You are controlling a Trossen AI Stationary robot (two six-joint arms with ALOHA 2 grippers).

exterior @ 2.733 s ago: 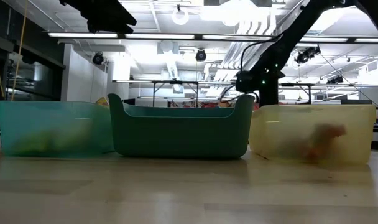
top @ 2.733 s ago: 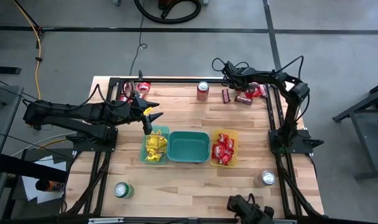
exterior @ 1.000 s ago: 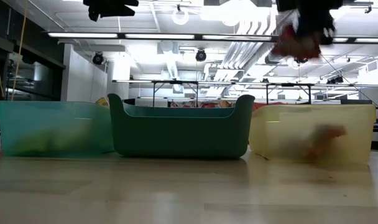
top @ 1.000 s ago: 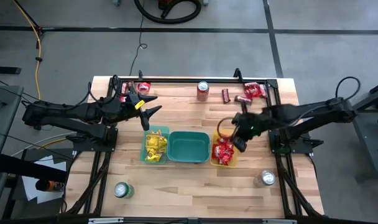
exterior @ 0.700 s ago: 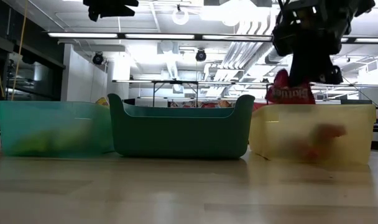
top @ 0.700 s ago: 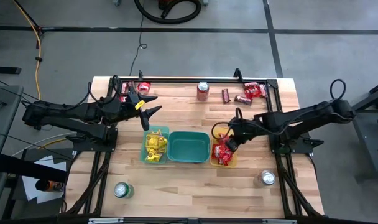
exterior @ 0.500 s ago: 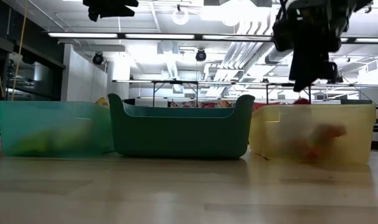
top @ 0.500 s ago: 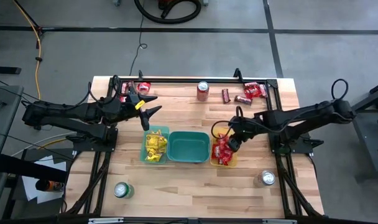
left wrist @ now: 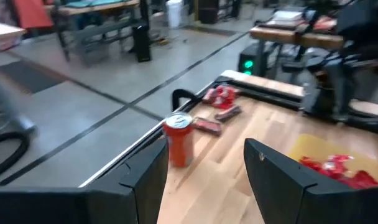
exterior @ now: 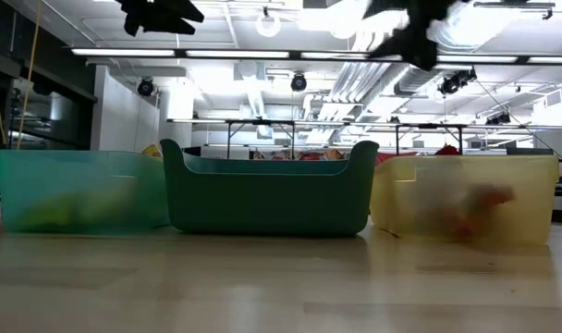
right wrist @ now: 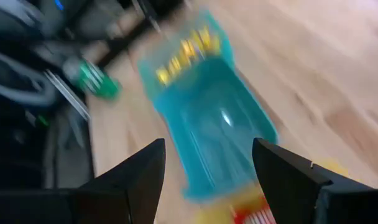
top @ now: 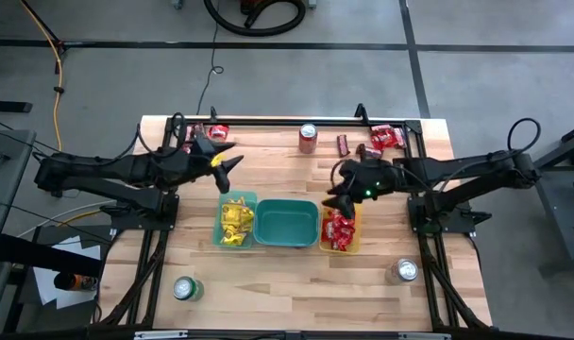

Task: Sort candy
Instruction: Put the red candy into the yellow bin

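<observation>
Three bins stand in a row: a pale teal bin (top: 237, 220) with yellow candy, a darker teal bin (top: 286, 223), and a yellow bin (top: 340, 227) with red candy (top: 339, 229). Loose red and brown candy (top: 379, 142) lies on the table at the far right, and more of it (top: 200, 137) at the far left. My right gripper (top: 330, 195) hovers open over the yellow bin's far end, nothing between its fingers (right wrist: 288, 180). My left gripper (top: 226, 162) hangs open above the table beyond the pale teal bin, also with nothing in it (left wrist: 204, 180).
A red can (top: 308, 137) stands at the far edge between the candy piles. A green can (top: 185, 288) and a silver can (top: 405, 271) stand near the front. A black frame rail (top: 287, 121) borders the table. Bare wood lies in front of the bins.
My right gripper came over the yellow bin shut on a red packet and opened; the packet fell into the bin. The gripper then rose, tipped upward and drew toward the bin's far left corner.
</observation>
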